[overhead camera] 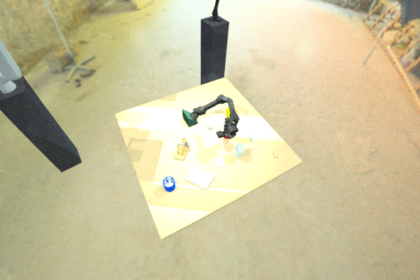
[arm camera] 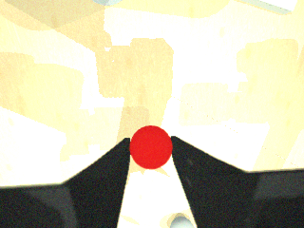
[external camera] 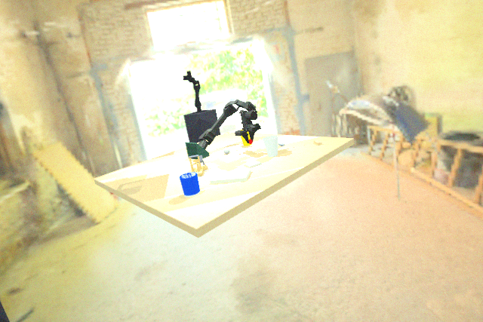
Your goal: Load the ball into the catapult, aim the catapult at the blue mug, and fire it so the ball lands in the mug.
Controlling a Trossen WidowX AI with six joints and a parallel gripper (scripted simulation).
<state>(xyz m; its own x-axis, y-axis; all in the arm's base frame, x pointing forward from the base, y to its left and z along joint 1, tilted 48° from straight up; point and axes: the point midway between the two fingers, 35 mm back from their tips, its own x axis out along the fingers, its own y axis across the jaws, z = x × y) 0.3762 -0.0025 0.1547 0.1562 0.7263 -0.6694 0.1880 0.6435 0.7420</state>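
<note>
The red ball [overhead camera: 226, 137] [external camera: 250, 141] [arm camera: 151, 147] is between the two fingertips in the wrist view. My gripper [arm camera: 150, 142] is shut on it, with a finger against each side. In the top and exterior views the ball shows just under the gripper, above the table or close to it; the exact height is hard to tell. The wooden catapult [overhead camera: 182, 151] [external camera: 198, 166] stands apart from the gripper, to its left in the top and exterior views. The blue mug [overhead camera: 168, 184] [external camera: 189, 184] stands upright beyond the catapult, near the table's edge.
A pale cup [overhead camera: 239, 150] [external camera: 271, 145] stands close to the gripper. A white slab [overhead camera: 199, 178] [external camera: 231, 176] lies near the mug. A dark green wedge [overhead camera: 188, 119] [external camera: 196, 150] is at the arm's base. A yellow object [overhead camera: 228, 112] is behind the gripper. A small tan block [overhead camera: 275, 153] lies farther right.
</note>
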